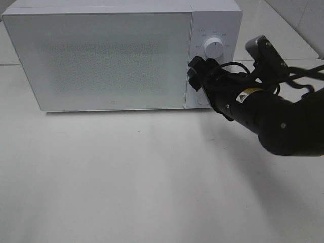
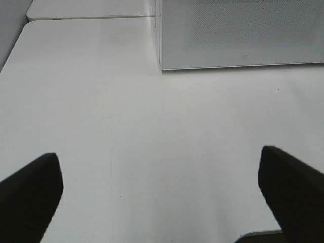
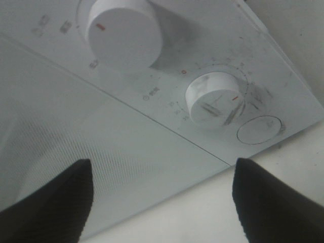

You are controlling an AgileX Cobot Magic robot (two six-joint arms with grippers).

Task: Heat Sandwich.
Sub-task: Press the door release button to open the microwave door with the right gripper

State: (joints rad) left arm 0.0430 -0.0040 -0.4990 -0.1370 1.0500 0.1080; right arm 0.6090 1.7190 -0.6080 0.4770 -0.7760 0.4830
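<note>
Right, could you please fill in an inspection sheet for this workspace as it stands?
Surface: white table, no spills seen.
Job's things: sandwich not in view; microwave door shut, contents not visible.
Clutter: nothing seen.
Claws: right claw open, in front of the control panel near the lower knob; left claw open over the table, holding nothing.
Cables: black cables looped along the right arm.
Surroundings: pale tiles behind the microwave.
</note>
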